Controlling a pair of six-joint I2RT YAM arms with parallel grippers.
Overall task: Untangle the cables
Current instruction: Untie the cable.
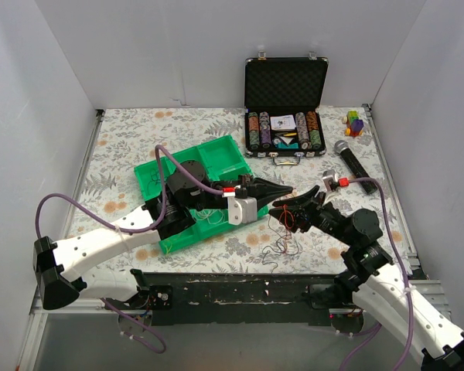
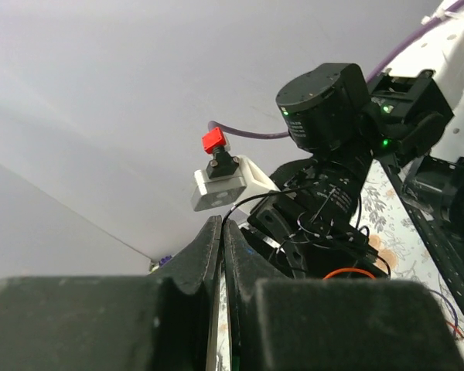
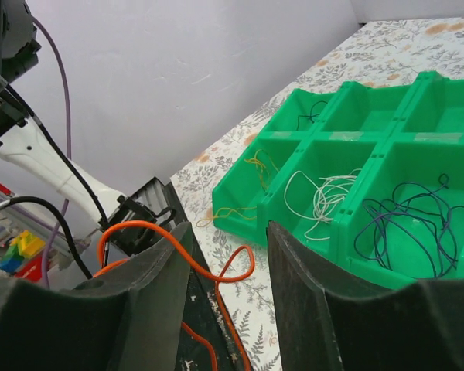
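Top view: left gripper (image 1: 288, 190) reaches out past the green tray (image 1: 220, 158), tip to tip with the right gripper (image 1: 282, 207) over the floral table (image 1: 124, 147). The cable tangle (image 1: 284, 232), thin red, dark and pale strands, hangs just under the two tips and trails onto the table near the front edge. At the back are an open chip case (image 1: 284, 85) and a microphone (image 1: 354, 161), well clear of the work. Left wrist: claw fully closed, fingers (image 2: 205, 255) pressed flat together, and a thin black cable (image 2: 271, 195) runs out of the tip seam and arcs over to the right arm (image 2: 325, 116), so it looks pinched. An orange cable (image 2: 348, 272) loops lower down by that arm. Right wrist: claw open, fingers (image 3: 151, 294) clearly apart. The orange cable (image 3: 216, 274) loops through the gap and over the left finger, not clamped. Behind it, the tray compartments hold sorted strands: a yellow cable (image 3: 257, 166), a white cable (image 3: 321, 201) and a blue cable (image 3: 402, 232), each in its own bin, with a dark strand in a far bin, colour unclear.
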